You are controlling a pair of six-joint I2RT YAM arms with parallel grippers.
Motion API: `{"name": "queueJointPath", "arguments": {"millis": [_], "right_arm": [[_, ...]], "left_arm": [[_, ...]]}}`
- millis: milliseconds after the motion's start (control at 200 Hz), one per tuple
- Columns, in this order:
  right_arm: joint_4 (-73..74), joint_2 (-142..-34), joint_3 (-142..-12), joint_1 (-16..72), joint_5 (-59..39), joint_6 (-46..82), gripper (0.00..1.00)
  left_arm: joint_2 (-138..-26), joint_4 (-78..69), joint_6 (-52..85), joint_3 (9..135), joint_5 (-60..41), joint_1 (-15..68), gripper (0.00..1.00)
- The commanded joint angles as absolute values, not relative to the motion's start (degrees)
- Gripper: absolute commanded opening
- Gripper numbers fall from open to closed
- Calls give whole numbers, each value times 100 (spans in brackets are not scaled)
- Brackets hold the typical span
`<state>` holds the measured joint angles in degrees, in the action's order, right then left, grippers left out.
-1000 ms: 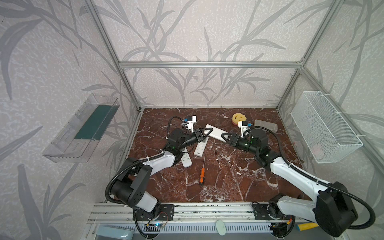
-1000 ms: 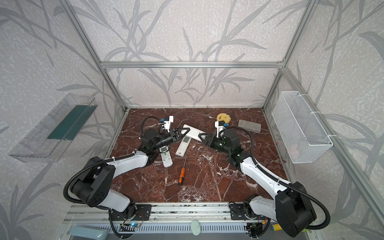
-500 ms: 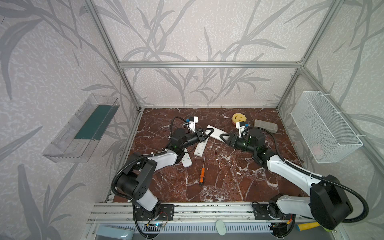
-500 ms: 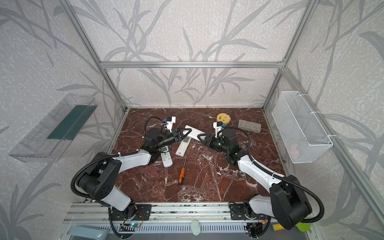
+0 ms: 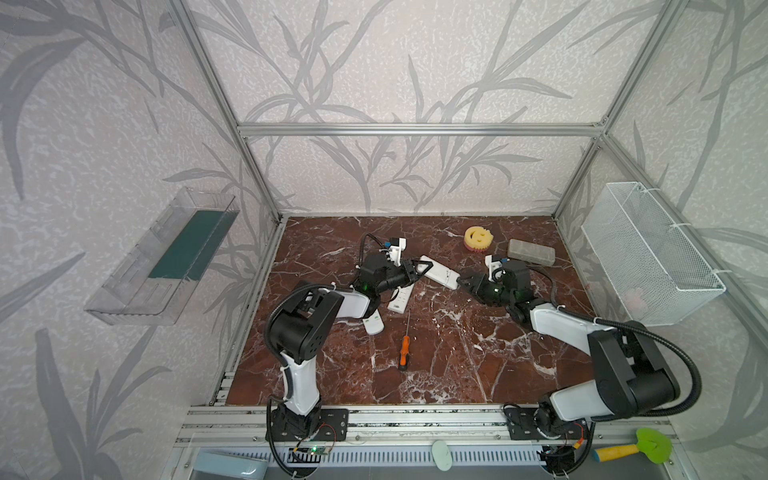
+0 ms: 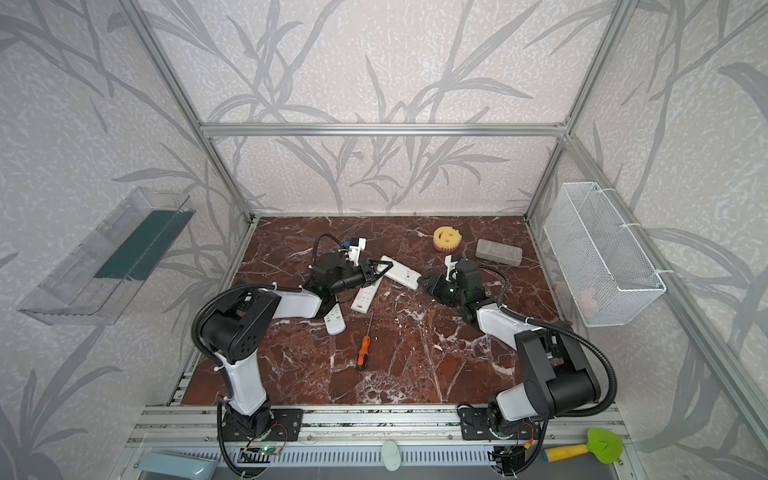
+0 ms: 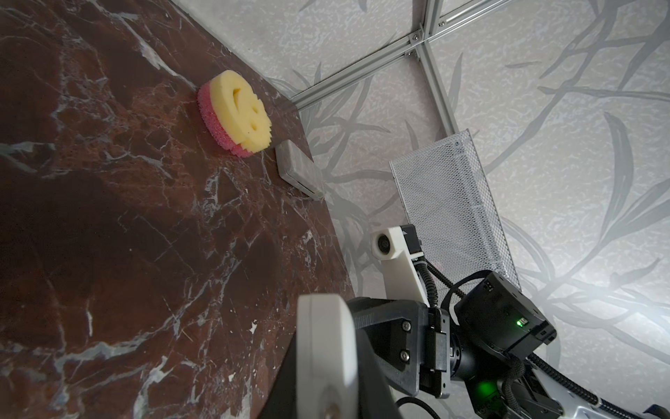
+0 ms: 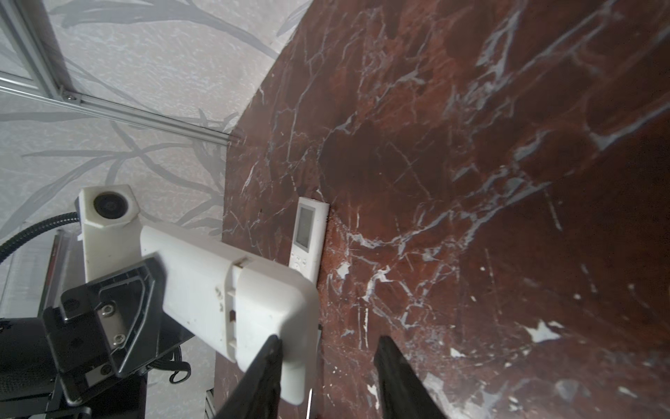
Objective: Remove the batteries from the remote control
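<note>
Leaf-patterned walls and an aluminium frame close in a red-brown marble counter [image 5: 457,365]. A wire basket [image 5: 648,249] hangs on one side wall and a clear tray [image 5: 166,257] on the opposite one. Both arms reach in towards the middle and meet at one white remote [image 5: 438,272], which is lifted clear of the counter.

The left tool [image 5: 419,270] is clamped narrow on one end of the remote and carries it. The right tool [image 5: 461,283] is at the other end with its jaws apart. In the right wrist view one finger [image 8: 264,362] lies across the remote's end corner and the other stands free beside it, so nothing is gripped there. Two spare remotes [image 5: 401,297] lie below on the counter, with an orange-handled screwdriver [image 5: 404,348] nearby.

The battery cover [image 8: 275,304] looks slid slightly open, a narrow gap at its seam. No batteries are visible, so they are most likely inside the remote, behind that cover.

The step in hand appears to be opening the cover. To do it well, the left tool should hold firm and level. The right tool should take the cover end squarely, not by the corner. It should then push along the remote's length, in line with the seam, so the body does not twist out of the grip. Working low over the counter would keep any freed batteries from rolling far.
</note>
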<state>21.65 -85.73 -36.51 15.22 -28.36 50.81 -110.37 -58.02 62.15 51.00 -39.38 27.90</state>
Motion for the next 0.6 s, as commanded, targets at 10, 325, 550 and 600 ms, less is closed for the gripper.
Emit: {"name": "queueJointPath", "arguments": {"millis": [10,325,550,600], "right_arm": [[2557,-9016,-3595,1339,-3146,4924,41],[2298,-9409,-3742,1283,-2969,4420,46],[1706,-9479,-4214,1464,-2728,3953,53],[1622,-9548,-4328,1509,-2670,3889,53]], "left_arm": [[-11545,-6490,6390,5404,-3879,2830,0],[-11887,-5243,5362,5833,-3588,2959,0],[-11903,-5124,5321,5947,-3657,2988,0],[-11899,-5122,5328,5968,-3663,2990,0]]}}
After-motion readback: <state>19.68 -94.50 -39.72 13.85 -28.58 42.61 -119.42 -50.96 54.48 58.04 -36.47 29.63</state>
